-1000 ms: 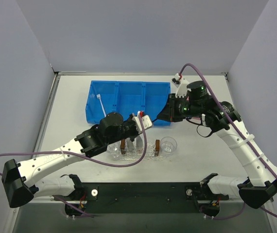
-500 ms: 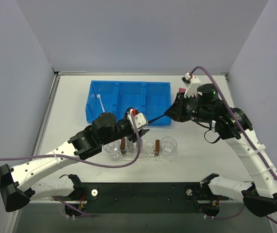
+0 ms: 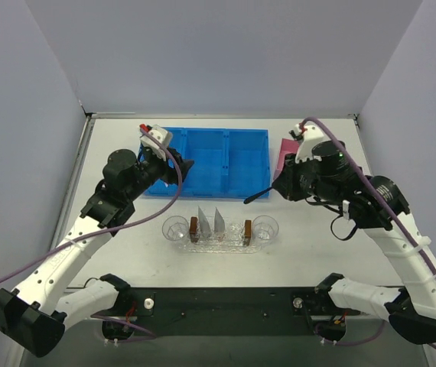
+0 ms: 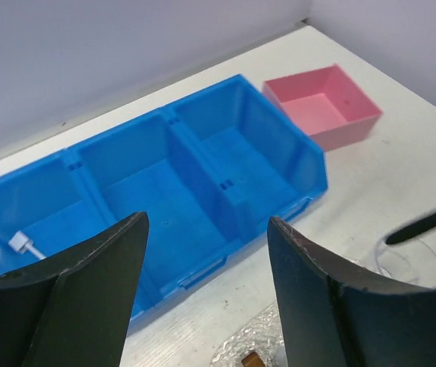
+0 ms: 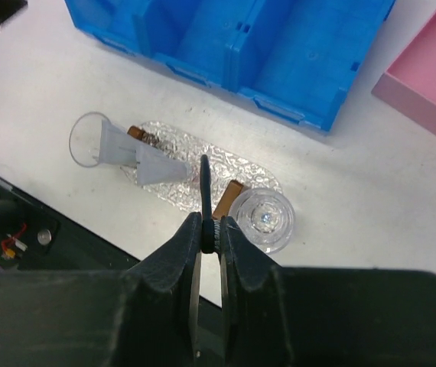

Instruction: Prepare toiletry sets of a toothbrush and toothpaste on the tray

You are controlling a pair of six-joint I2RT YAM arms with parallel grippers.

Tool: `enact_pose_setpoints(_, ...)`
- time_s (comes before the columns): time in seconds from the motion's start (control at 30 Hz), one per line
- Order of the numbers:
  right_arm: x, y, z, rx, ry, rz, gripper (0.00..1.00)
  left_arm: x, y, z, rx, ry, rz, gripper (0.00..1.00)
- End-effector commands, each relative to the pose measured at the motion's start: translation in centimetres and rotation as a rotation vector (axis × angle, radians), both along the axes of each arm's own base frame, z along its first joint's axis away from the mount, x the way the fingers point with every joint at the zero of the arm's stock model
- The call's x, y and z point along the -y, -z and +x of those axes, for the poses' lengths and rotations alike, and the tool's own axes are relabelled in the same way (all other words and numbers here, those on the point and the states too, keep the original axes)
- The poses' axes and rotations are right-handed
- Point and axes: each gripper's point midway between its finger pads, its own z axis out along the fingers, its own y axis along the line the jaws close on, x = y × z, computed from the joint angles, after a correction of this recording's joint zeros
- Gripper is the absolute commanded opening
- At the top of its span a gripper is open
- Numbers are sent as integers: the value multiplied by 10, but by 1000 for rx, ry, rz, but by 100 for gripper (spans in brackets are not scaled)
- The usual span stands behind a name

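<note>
Left gripper (image 3: 181, 164) off the tray (image 3: 233, 244), now over the blue bin (image 3: 226, 155)

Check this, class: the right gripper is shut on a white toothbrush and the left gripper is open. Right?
No: the right gripper is shut on a black toothbrush, as the right wrist view shows; the left gripper is open.

Left hand (image 4: 206, 237) agape, right hand (image 5: 210, 229) pinched tight.

Black toothbrush (image 5: 204, 191), clear glittery tray (image 5: 180, 145), silvery-white toothpaste tubes (image 5: 153, 164), blue bin (image 3: 245, 160), pink box (image 4: 321, 107)
</note>
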Motion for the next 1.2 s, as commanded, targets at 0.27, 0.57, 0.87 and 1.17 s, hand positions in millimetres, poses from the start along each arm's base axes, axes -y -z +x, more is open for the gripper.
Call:
enact_pose_setpoints(0.27,-31,53,-18,-105,-42,-187,0,-40,16,32,-123,-205,-77,74)
enact_pose_setpoints(0.57,-52,73,-12,-128,-61,-219,0,-44,19,35,-122,-225,-58,73)
enact_pose_setpoints(0.87,-61,88,-15,-162,-79,-256,0,-45,20,34,-122,-228,-53,74)
enact_pose_setpoints(1.17,-69,106,-13,-201,-102,-303,0,-45,20,35,-119,-228,-52,74)
